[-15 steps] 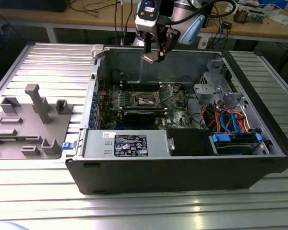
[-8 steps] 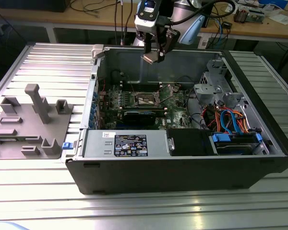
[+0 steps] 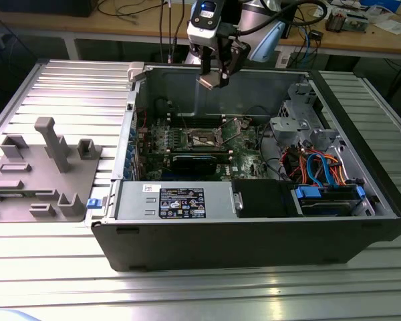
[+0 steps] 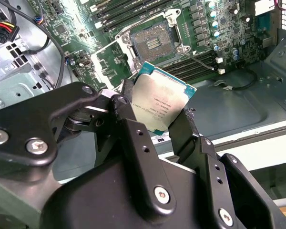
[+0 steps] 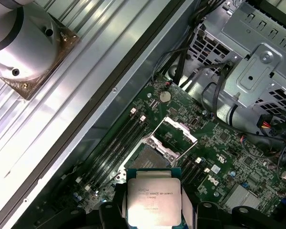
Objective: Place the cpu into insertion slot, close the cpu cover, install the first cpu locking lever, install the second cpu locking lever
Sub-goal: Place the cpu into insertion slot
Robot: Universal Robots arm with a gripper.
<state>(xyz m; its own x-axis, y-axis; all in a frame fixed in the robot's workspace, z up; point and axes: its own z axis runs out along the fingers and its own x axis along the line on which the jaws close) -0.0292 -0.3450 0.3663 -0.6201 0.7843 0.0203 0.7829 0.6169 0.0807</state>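
Observation:
My gripper (image 3: pixel 215 75) hangs above the open computer case, shut on the cpu (image 3: pixel 212 81), over the case's far wall. In both wrist views the cpu (image 4: pixel 159 105) (image 5: pixel 154 195) is a silver-topped square chip pinched by its edges between the black fingers (image 4: pixel 124 114), and the gripper (image 4: pixel 157 112) (image 5: pixel 154 210) holds it well clear of the board. The insertion slot (image 3: pixel 206 139) (image 4: pixel 155 40) (image 5: pixel 145 160) lies bare on the green board, dark inside a metal rim. The cpu cover (image 5: pixel 183 128) stands flipped up beside the slot.
A grey drive cage (image 3: pixel 301 127) with orange and blue cables (image 3: pixel 321 167) takes up the case at the exterior view's right. A long black card (image 3: pixel 200 162) lies in front of the slot. A grey parts fixture (image 3: pixel 43 167) sits on the ribbed table at the left.

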